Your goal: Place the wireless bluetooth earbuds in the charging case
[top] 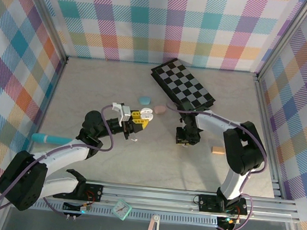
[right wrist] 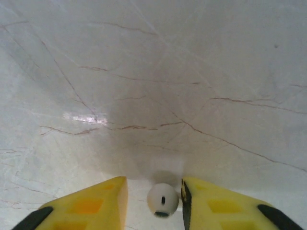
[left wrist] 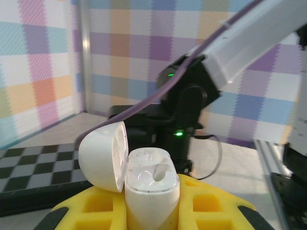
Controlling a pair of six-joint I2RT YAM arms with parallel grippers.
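Earbud (right wrist: 163, 200), white, lies on the table (right wrist: 144, 72) between the right gripper's (right wrist: 153, 183) parted fingers, hard against one and clear of the other, not pinched. Off to its left, the left gripper (top: 140, 118) clamps the white charging case (left wrist: 151, 191), lid flipped open.

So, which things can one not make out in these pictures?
- Left wrist view: glare inside the open white case hides whether its sockets are empty.
- Right wrist view: the white earbud sits close to one finger of the right gripper; contact is unclear.
- Top view: the case in the left gripper is too small to see inside.
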